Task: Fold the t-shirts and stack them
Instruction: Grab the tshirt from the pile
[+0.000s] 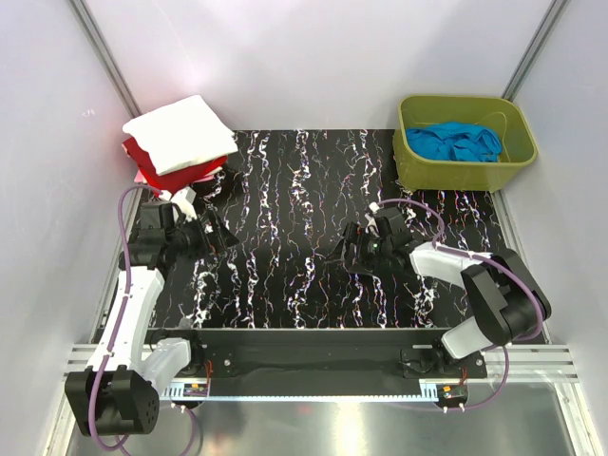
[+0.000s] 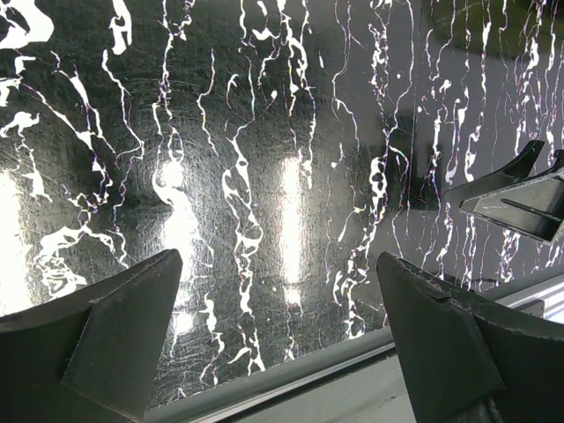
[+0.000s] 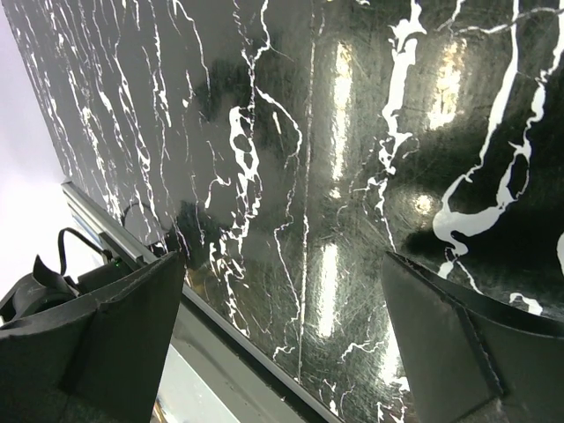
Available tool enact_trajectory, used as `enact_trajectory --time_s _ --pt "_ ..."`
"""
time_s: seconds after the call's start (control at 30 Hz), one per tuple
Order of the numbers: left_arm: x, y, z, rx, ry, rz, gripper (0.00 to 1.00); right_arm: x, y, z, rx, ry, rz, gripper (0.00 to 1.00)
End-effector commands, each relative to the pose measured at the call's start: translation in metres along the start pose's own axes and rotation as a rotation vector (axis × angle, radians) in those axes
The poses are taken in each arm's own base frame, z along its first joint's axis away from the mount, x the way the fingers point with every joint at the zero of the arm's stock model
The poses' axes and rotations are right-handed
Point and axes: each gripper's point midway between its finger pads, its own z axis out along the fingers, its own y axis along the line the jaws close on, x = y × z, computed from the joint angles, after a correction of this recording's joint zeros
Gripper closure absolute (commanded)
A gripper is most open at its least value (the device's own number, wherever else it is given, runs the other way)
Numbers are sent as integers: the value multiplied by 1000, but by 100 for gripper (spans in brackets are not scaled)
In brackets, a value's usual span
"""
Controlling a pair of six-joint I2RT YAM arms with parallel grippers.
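A folded white t-shirt (image 1: 180,133) lies on top of a folded red t-shirt (image 1: 144,161) at the far left corner of the table. A turquoise-blue t-shirt (image 1: 458,142) lies crumpled in the olive-green basket (image 1: 518,150) at the far right. My left gripper (image 1: 220,232) is open and empty, well above the table just in front of the stack; its wrist view (image 2: 280,291) shows only bare table between the fingers. My right gripper (image 1: 346,253) is open and empty over the middle of the table, and its wrist view (image 3: 282,300) shows bare table too.
The table (image 1: 304,228) is black with white marble veins. Its metal front rail (image 1: 313,361) runs along the near edge. White walls enclose the left, back and right sides. The right gripper's fingers (image 2: 515,198) show at the right in the left wrist view.
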Motion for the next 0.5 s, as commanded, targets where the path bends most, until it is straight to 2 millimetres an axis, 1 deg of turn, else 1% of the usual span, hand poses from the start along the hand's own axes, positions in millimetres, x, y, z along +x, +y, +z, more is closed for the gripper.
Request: enact_trajectory --time_s 0.0,0.13,0.2,0.23,0.27,0.3,0.33,0.37,0.4,0.43,0.47 --pt "-19 -10 -9 16 -67 32 1 -15 11 0 -16 -27 -20 0" --pt "-18 -11 -7 20 -57 27 1 -14 12 0 -11 2 -27 0" --pt "-19 -12 -8 21 -60 28 1 -14 16 -3 -24 0 -34 0" --pt "-23 -9 -11 -4 -80 29 1 -14 19 -4 -34 -1 -41 0" --pt "-26 -7 -14 -25 -95 31 1 -19 27 -9 -54 -18 -61 0" --pt "-29 -2 -17 -57 -113 35 1 -18 25 -14 -25 -11 -72 0" --pt "-37 -4 -26 -71 -159 57 1 -22 28 -19 -18 -30 -91 0" --pt "-44 -1 -31 -101 -192 78 1 -35 40 -27 -25 -73 -124 0" --pt "-48 -3 -36 -102 -222 97 1 -47 44 -44 18 -137 -178 0" --pt "-49 -5 -42 -98 -260 117 1 -58 51 -56 33 -186 -217 0" --pt "-53 -5 -45 -116 -290 139 1 -81 81 -82 6 -292 -283 0"
